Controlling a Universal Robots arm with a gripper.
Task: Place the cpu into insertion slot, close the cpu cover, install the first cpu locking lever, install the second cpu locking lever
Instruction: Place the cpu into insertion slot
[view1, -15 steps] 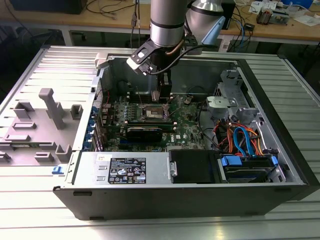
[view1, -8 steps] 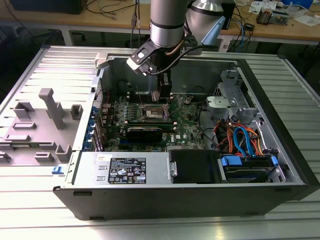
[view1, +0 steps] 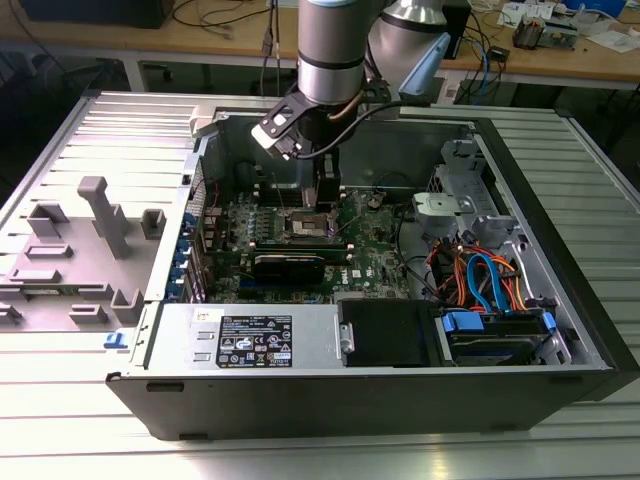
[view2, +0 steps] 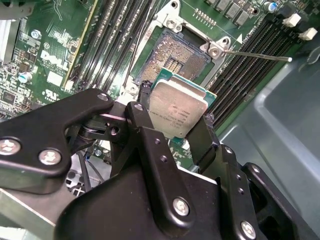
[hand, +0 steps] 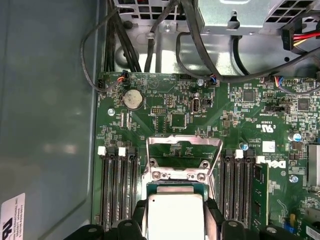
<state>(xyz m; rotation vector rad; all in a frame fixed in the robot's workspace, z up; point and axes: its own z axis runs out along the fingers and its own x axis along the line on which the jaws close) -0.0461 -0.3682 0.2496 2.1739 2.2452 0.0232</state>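
My gripper is shut on the cpu, a flat square chip with a silvery top and a green edge, gripped by two opposite sides. The cpu hangs over one edge of the insertion slot, whose dark pin field lies bare. In the first wrist view the cpu sits between the black fingers, just before the cpu cover, a silvery frame standing swung open. A thin locking lever sticks out sideways from the socket. In the exterior view the gripper reaches down into the open computer case above the green board.
Long black memory slots flank the socket on both sides. Black cables hang along the case wall beyond the board. A drive cage with orange and blue cables fills the exterior view's right. Grey fixtures stand on the exterior view's left.
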